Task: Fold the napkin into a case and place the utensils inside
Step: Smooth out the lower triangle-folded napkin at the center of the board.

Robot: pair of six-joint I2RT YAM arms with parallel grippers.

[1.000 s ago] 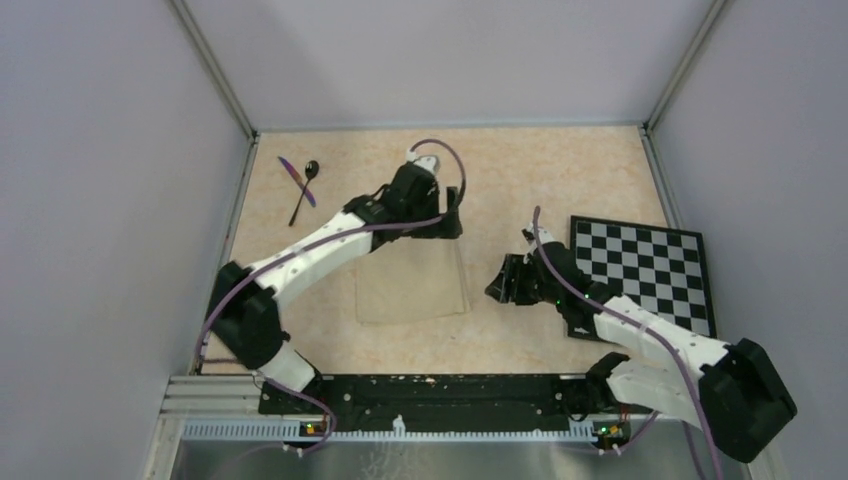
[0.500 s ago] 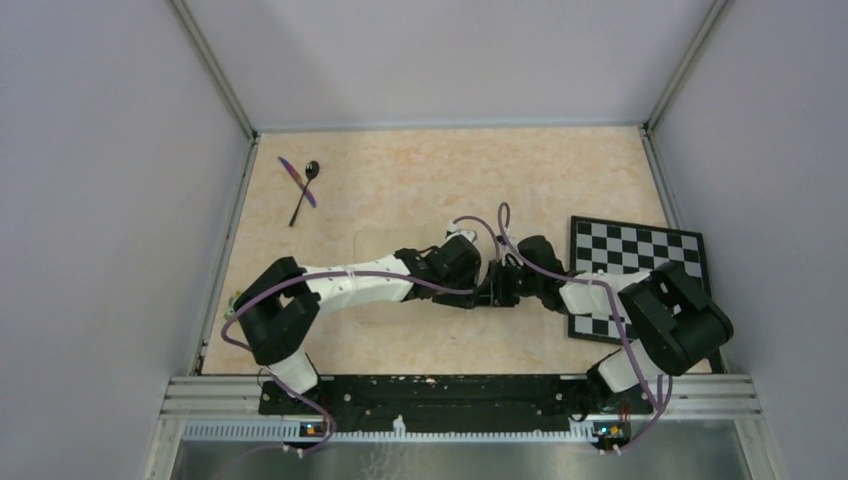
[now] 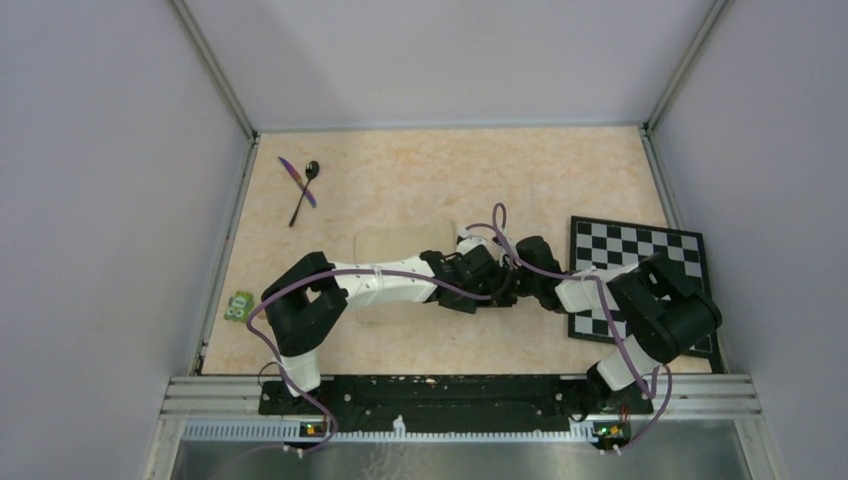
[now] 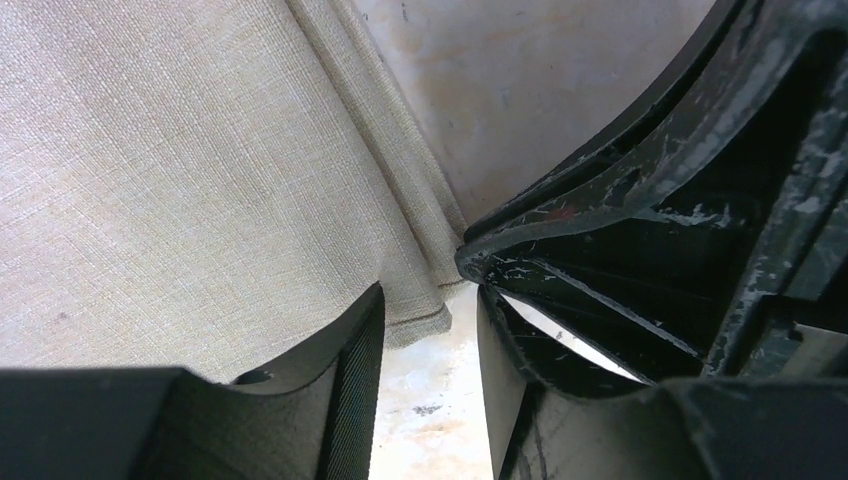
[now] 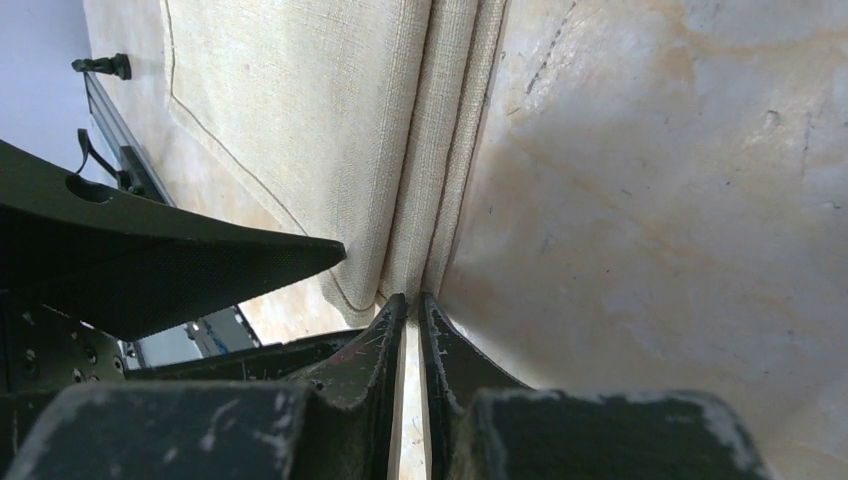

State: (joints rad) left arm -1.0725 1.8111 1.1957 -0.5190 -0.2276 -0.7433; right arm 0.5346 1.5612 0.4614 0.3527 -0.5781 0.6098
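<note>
Overhead, the left arm [image 3: 370, 285] covers most of the napkin [image 3: 395, 243], which lies at the middle of the table [image 3: 560, 180]. Only its far and near strips show, and the two gripper heads merge at its right edge. The jaws of the left gripper [image 4: 428, 300] stand partly open, straddling a napkin corner without clamping it. Those of the right gripper [image 5: 410, 303] are all but closed, pinching the hemmed edge at their tips. The spoon [image 3: 304, 192] and knife [image 3: 297, 182] lie crossed near the far left corner. One second earlier the grippers stood apart with the napkin largely exposed. A small green item [image 3: 239, 305] at the left edge has since been uncovered.
</note>
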